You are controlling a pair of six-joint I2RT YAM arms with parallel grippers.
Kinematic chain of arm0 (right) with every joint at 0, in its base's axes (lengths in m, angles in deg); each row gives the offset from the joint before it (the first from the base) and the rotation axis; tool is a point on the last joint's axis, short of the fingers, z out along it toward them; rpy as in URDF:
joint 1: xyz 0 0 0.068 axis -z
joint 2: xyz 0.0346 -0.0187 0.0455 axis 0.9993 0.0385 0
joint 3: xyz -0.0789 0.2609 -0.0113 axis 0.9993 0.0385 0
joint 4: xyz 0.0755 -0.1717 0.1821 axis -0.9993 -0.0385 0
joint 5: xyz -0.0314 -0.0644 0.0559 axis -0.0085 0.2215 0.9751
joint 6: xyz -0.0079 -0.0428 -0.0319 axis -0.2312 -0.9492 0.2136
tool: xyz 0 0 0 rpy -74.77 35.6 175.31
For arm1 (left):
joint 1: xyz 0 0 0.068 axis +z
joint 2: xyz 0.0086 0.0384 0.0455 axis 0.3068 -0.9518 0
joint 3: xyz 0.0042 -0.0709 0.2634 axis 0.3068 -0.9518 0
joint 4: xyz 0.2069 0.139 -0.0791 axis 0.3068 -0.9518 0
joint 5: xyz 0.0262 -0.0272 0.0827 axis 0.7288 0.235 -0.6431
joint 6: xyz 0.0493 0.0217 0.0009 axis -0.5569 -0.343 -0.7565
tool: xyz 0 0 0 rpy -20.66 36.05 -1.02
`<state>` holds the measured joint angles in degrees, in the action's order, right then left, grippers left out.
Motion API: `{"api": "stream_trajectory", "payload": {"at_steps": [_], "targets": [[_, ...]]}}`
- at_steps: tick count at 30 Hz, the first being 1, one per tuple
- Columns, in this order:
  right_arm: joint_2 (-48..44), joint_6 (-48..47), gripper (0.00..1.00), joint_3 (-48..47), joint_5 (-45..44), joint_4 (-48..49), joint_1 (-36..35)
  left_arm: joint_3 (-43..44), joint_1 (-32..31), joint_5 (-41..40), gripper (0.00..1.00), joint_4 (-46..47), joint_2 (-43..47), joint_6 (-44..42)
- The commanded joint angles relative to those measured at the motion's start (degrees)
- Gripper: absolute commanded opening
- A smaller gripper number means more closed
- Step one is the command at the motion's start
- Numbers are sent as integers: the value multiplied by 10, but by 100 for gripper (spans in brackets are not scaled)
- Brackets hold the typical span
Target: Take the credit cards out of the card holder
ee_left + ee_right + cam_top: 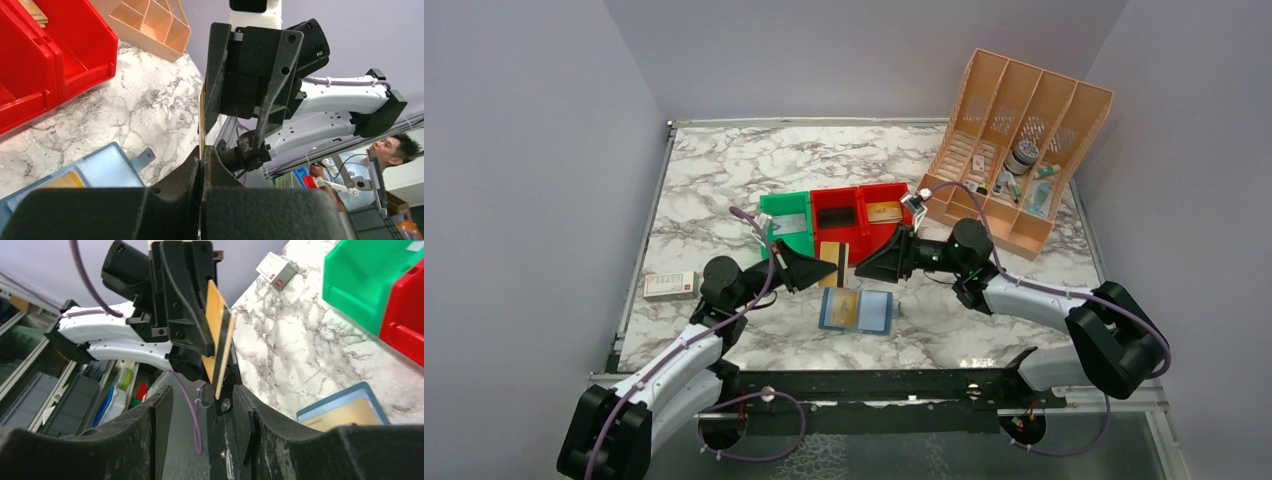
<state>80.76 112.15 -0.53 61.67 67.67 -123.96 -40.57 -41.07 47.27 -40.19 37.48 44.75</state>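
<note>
Centre of frame: left hand [821,272] clamped on a tan-gold credit card [833,258], just above the open card holder [856,311] on the table [724,170]; right hand [862,270] partly open.

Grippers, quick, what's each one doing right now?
Left gripper: closed on a gold credit card.
Right gripper: open, holding nothing.

Left wrist: credit card [201,120] edge-on, faces hidden; card holder [107,167] partly behind left gripper [202,155] (also cut by frame edge). Top view: desk organizer [999,95] contents too small to identify.
</note>
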Motion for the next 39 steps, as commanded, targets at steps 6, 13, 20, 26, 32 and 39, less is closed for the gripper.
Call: {"api": "stream_trajectory", "payload": {"at_steps": [6,13,20,26,32,39], "targets": [[3,17,48,-13,-32,-9,-32,-29,4,23,0,95,13,52],[17,36,42,-7,-41,17,-41,-49,3,32,0,174,-17,80],[14,69,38,4,-63,40,-41,-65,3,31,0,210,-38,92],[25,91,35,-1,-70,38,-41,-69,3,26,0,211,-35,95],[36,91,32,-17,-71,26,-51,-71,3,25,0,212,-31,99],[50,96,22,-27,-55,48,-61,-74,2,21,0,213,-30,102]]}}
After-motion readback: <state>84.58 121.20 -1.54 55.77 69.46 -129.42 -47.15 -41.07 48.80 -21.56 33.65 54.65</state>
